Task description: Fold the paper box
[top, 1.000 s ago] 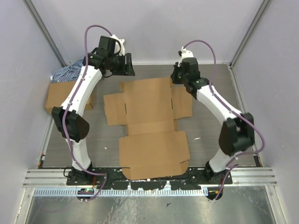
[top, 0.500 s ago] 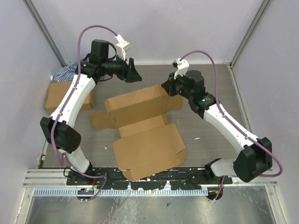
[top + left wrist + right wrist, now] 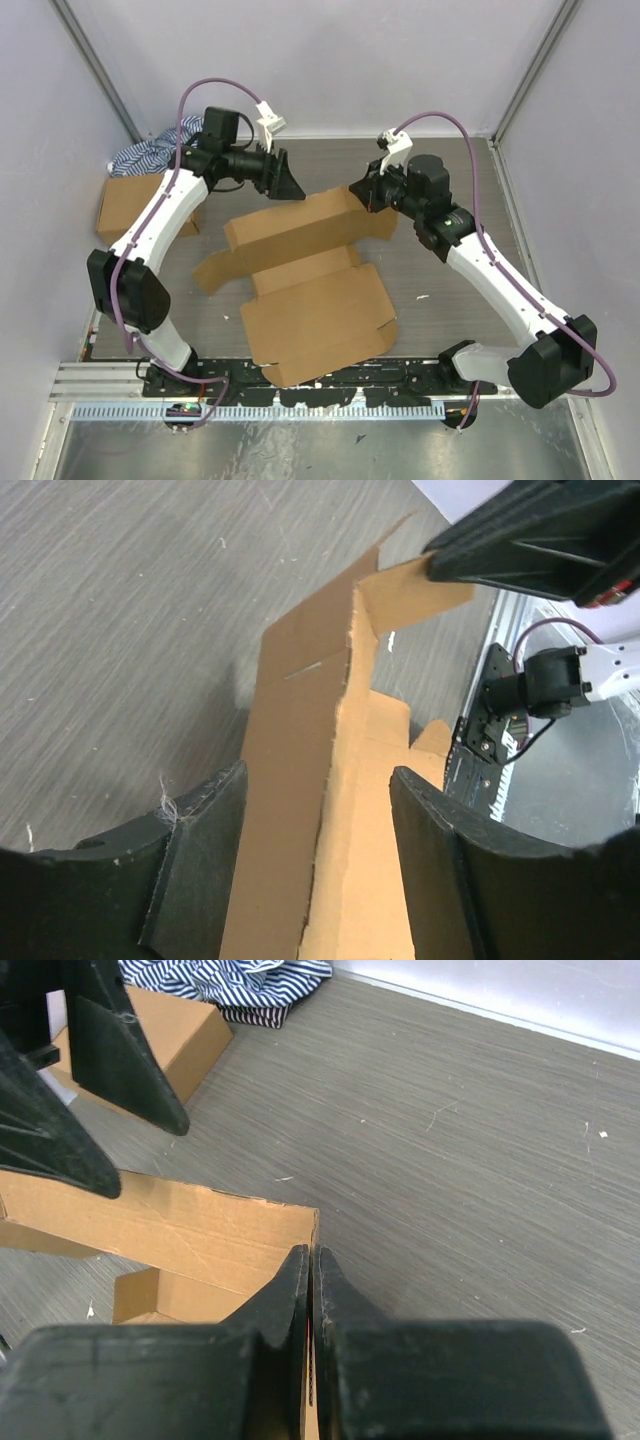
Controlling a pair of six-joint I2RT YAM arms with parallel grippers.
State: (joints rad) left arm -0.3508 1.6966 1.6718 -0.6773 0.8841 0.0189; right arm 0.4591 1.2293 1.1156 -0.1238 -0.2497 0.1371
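- Step: far-wall fold. Wall of the box (image 3: 300,225) stands up, right claw (image 3: 364,194) pinched shut on its end.
- Left claw (image 3: 318,792) is wide open, straddling the wall (no grip).
- Next: probably close the left claw and crease.

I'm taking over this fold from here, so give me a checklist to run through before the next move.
1. Right gripper holds the box: ok, shut on the right end of the raised far panel.
2. Left gripper ready: ok, open, with fingers either side of that panel's top edge.
3. Left fingers touching the panel: cannot tell.
4. Box square to the table: not ok, it lies skewed.
5. Small box and cloth apart from the box: ok, both at far left.
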